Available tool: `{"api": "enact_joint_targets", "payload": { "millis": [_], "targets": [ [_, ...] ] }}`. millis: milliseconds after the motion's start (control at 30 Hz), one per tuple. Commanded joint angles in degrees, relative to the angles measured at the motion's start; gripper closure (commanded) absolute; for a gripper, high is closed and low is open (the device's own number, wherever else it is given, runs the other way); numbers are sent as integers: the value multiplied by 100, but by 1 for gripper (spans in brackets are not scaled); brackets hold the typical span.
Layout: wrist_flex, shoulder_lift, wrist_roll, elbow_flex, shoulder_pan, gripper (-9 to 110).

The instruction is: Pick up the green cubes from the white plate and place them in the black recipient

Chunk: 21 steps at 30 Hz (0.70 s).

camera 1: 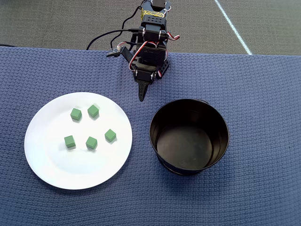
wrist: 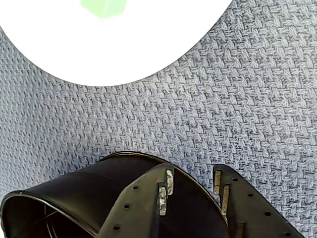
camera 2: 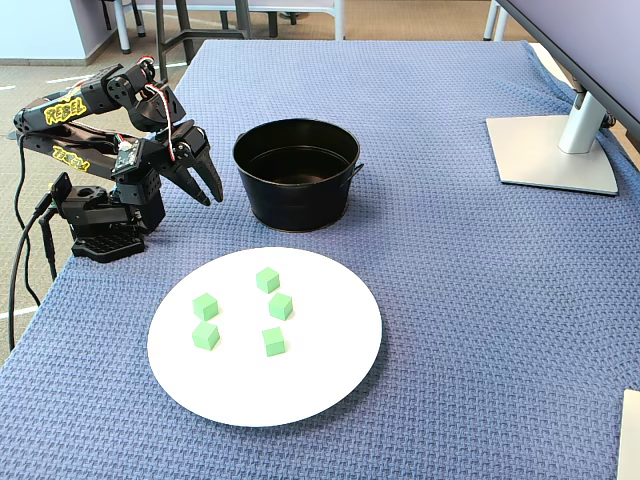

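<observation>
Several small green cubes lie spread on the white plate [camera 1: 54,162], among them one [camera 1: 93,111] nearest the arm and one [camera 1: 110,135] nearest the pot. The black recipient [camera 1: 157,141] stands empty to the right of the plate in the overhead view. My gripper [camera 1: 142,93] hangs above the blue cloth, behind the gap between plate and pot, apart from both. Its jaws stand a little apart and hold nothing. The wrist view shows the gripper [wrist: 193,173], the pot wall [wrist: 74,198], the plate edge [wrist: 148,44] and part of one cube [wrist: 104,6]. The fixed view shows the plate [camera 2: 300,385], the pot [camera 2: 296,200] and the gripper [camera 2: 205,188].
The arm's base [camera 2: 95,235] and its cables [camera 2: 20,250] sit at the cloth's left edge in the fixed view. A monitor stand [camera 2: 550,150] is at the far right. Blue woven cloth [camera 1: 263,117] covers the table.
</observation>
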Motion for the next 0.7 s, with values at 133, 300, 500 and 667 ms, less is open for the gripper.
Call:
{"api": "enact_joint_targets", "payload": {
  "millis": [133,300,500,667],
  "targets": [
    [-290,-70,-114,-202,105,102],
    [-290,-88,-97,-211,105,102],
    [-290,-220,-88,-308,141,94],
    [-369,-352,-18,-624,352,95]
  ]
}}
